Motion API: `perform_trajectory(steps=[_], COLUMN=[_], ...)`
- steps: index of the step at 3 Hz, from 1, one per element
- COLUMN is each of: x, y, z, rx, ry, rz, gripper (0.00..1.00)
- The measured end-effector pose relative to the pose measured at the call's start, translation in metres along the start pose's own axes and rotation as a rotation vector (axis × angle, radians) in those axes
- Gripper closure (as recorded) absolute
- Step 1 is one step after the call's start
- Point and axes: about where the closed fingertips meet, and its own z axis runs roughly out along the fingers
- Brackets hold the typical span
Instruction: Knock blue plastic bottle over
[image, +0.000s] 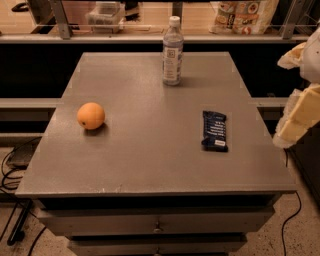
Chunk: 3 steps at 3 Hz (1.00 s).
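Note:
The blue plastic bottle is a clear, faintly bluish water bottle with a white cap and a pale label. It stands upright near the far edge of the grey table, about the middle. My gripper, pale yellow, hangs at the right edge of the view, just off the table's right side. It is well to the right of the bottle and nearer to me, and it touches nothing.
An orange lies on the table's left side. A dark blue snack-bar wrapper lies flat on the right side, close to the gripper. A shelf rail with bags and containers runs behind the table. Cables lie on the floor at left.

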Motion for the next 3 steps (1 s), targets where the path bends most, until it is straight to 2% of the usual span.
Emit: perform_trajectory(steps=[1,2,3], x=[-0.012,-0.037,-0.044], y=[-0.026,-0.061,-0.066], z=[0.003,0.003,0.002], rx=[0.028,0.06,0.063], ry=[-0.185,-0.359,-0.392], rz=[0.031,0.031,0.03], gripper=[0.0,0.0,0.0])
